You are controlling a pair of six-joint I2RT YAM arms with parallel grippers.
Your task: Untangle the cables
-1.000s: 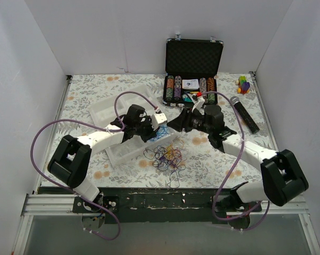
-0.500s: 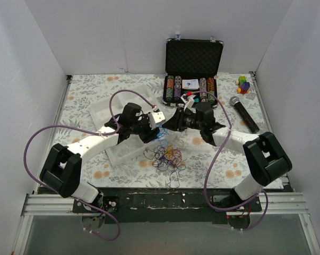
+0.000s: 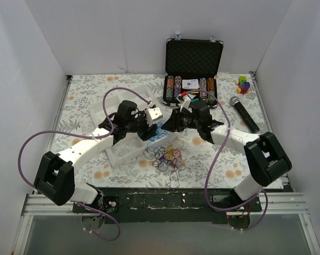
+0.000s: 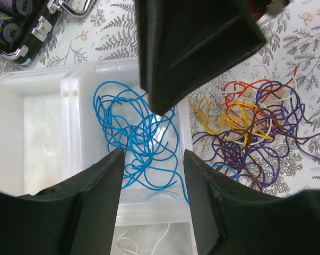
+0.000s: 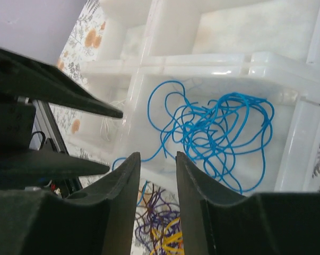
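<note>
A loose bunch of blue cables point(image 4: 141, 133) lies in one compartment of a white plastic tray point(image 3: 129, 152); it also shows in the right wrist view point(image 5: 223, 130). A tangle of purple, orange, yellow, red and dark cables point(image 3: 167, 158) lies on the table just right of the tray, and shows in the left wrist view point(image 4: 244, 122). My left gripper point(image 3: 148, 128) is open and empty over the blue cables point(image 4: 153, 154). My right gripper point(image 3: 169, 124) is open and empty, facing the left one over the same compartment point(image 5: 157, 155).
An open black case of poker chips point(image 3: 193, 69) stands at the back. A black microphone point(image 3: 244, 114) and a small coloured toy point(image 3: 244, 84) lie at the right. The white tray point(image 3: 107, 108) is a single one with several compartments.
My right gripper has moved left toward the left gripper over the tray. My left arm's elbow has swung left, while its gripper stays over the blue cables. The cables have not moved.
</note>
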